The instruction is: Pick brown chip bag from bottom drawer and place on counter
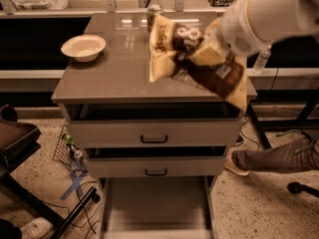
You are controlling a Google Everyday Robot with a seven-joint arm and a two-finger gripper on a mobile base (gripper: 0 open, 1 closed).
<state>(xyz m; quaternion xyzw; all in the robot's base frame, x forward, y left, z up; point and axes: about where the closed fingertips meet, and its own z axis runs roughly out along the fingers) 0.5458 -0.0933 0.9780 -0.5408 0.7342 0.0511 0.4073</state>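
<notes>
My gripper [187, 38] is shut on the brown chip bag [212, 77] and holds it in the air over the right half of the counter [109, 76]. The bag is dark brown with tan-yellow edges and hangs tilted, its lower corner past the counter's front right edge. My white arm [269, 14] reaches in from the upper right. The bottom drawer [154, 205] stands pulled out below, showing a bare grey floor.
A white bowl [83, 47] sits at the counter's back left and a can [154, 14] at the back middle. The two upper drawers [154, 133] are slightly open. A person's leg [279, 158] is at the right, a dark chair [17, 143] at the left.
</notes>
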